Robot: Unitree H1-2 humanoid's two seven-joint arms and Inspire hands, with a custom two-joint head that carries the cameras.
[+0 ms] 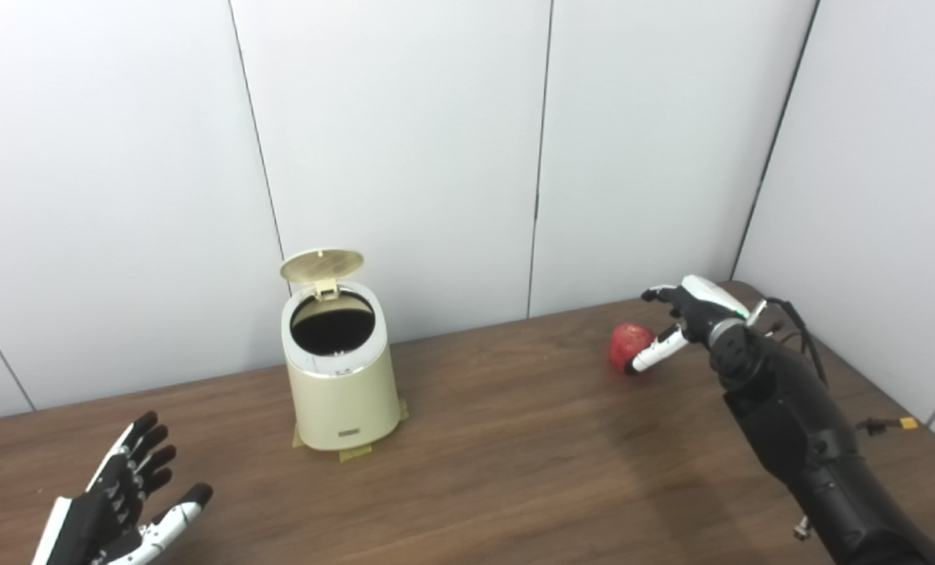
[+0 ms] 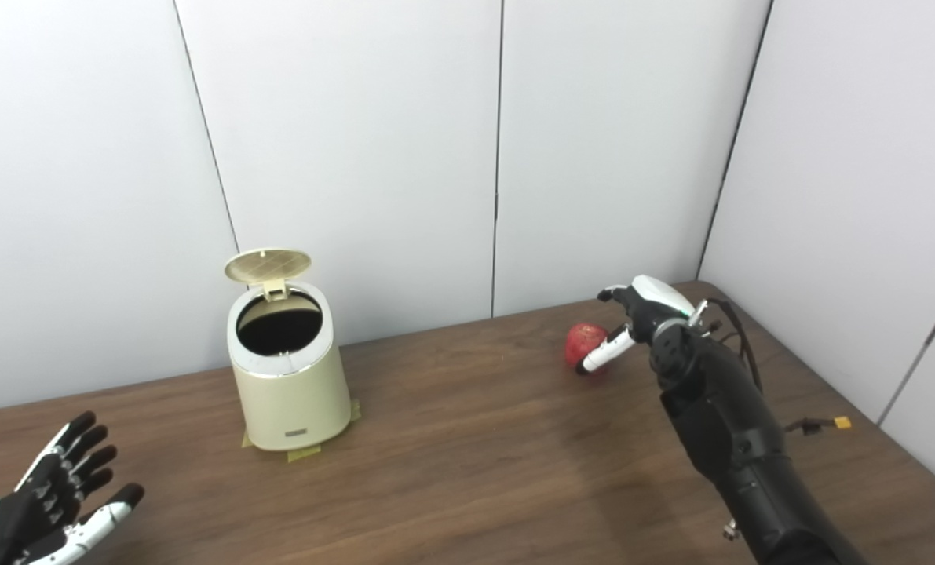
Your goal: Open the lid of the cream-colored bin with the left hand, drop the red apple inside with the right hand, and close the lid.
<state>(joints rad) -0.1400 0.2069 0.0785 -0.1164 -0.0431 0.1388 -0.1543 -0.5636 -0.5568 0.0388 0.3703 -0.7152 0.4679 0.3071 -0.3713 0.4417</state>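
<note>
1. A cream bin [image 1: 343, 377] stands on the brown wooden surface [image 1: 514, 455], a bit left of the middle.
2. The lid [image 1: 322, 265] of the bin is up. It tilts back toward the white wall [image 1: 404, 141], and the round hole at the top looks dark inside.
3. Small bits of tape [image 1: 355, 453] stick out from under the bin.
4. A red apple [image 1: 629, 346] sits on the surface, far to the right of the bin and near the back edge.
5. The right hand [image 1: 683, 318] is at the apple. Its thumb is in front of the apple and its fingers [image 1: 659, 294] are open above and behind it.
6. The hand is not yet closed around the apple, and the apple seems to rest on the surface. There is no hold yet.
7. The left hand [image 1: 126, 502] is low in the near left corner, well apart from the bin. Its palm faces right, its fingers are spread wide, and it holds nothing.
8. A thin cable with a yellow plug [image 1: 907, 423] lies on the surface beside the right arm.
</note>
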